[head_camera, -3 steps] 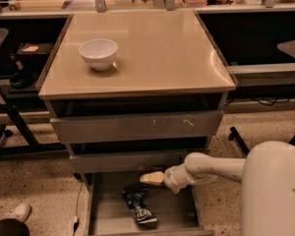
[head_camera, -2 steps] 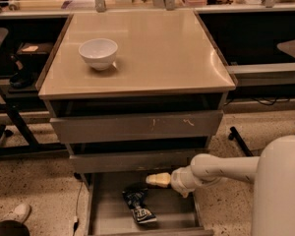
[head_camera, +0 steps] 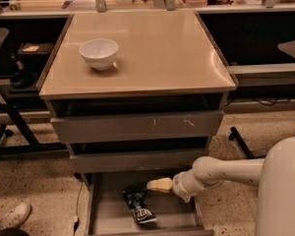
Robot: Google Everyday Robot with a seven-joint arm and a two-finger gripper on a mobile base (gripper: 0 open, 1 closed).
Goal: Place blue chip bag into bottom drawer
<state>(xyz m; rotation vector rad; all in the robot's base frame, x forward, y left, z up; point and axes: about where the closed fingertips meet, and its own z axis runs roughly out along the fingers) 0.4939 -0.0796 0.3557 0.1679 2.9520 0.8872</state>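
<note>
The blue chip bag (head_camera: 140, 206) lies crinkled on the grey tray floor of the bottom drawer (head_camera: 174, 218), which is pulled open under the beige-topped cabinet. My gripper (head_camera: 158, 185) hangs over the drawer's rear part, just above and to the right of the bag's upper end. It points left from my white arm (head_camera: 221, 171), which comes in from the right. I see nothing in the gripper.
A white bowl (head_camera: 99, 53) stands on the cabinet top (head_camera: 157, 48). The two upper drawers (head_camera: 137, 127) stick out slightly. Black table legs (head_camera: 14, 127) stand at the left, a white shoe (head_camera: 12, 215) at bottom left, another leg (head_camera: 241, 141) at the right.
My arm and gripper have drawn back a little to the right and slightly up. The chip bag has stayed where it lies in the drawer.
</note>
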